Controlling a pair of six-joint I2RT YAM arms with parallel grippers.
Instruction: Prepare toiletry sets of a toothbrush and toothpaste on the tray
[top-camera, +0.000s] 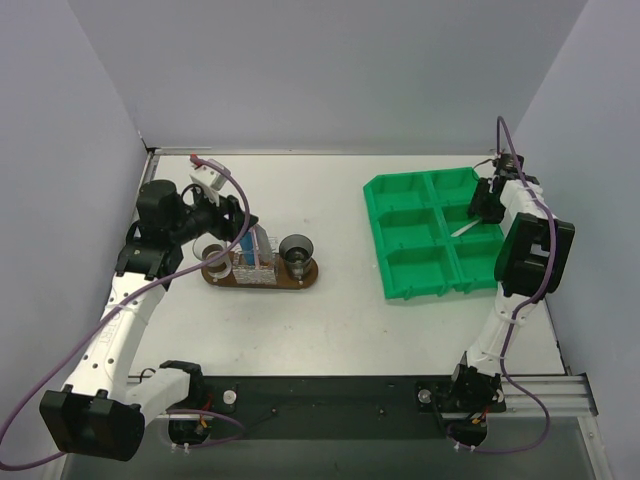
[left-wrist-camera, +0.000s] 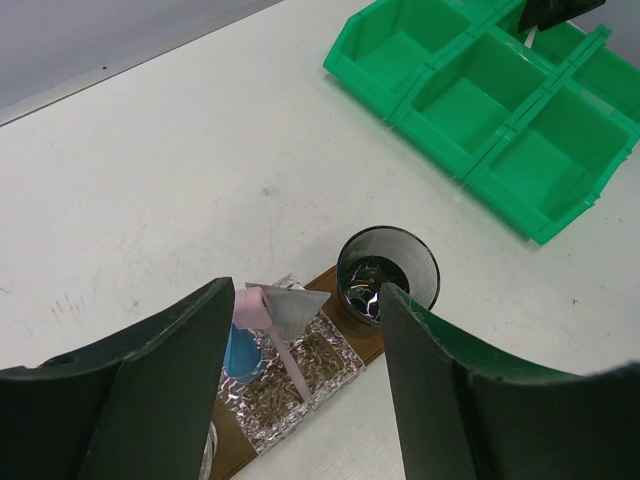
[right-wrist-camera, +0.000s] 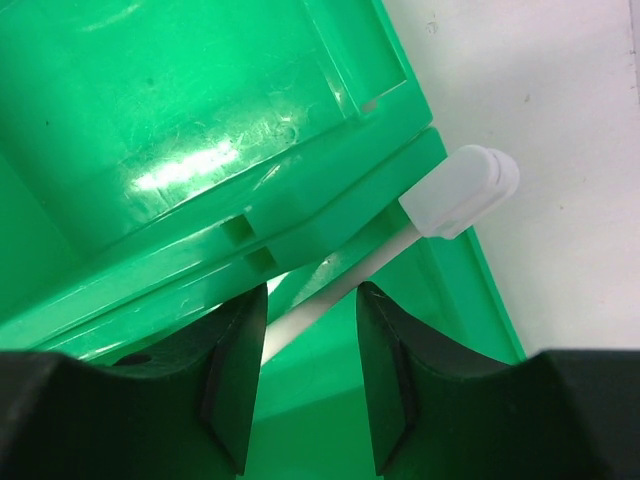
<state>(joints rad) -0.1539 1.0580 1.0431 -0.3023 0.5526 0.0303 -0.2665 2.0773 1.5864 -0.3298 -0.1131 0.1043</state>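
Logged left gripper (left-wrist-camera: 307, 300) spread wide, released, over tray (top-camera: 306, 282); found right gripper (right-wrist-camera: 310, 300) slack, unclenched, astride white toothbrush (right-wrist-camera: 455, 190) inside green bin (right-wrist-camera: 200, 120).

You are in a robot lab. Your white table (top-camera: 330, 330) sits inside a box of plain pale walls (top-camera: 340, 70). A left arm (top-camera: 118, 315) and a right arm (top-camera: 492, 335) are bolted to a black rail (top-camera: 330, 395) at the near edge, and purple cables (top-camera: 499, 135) loop off them.
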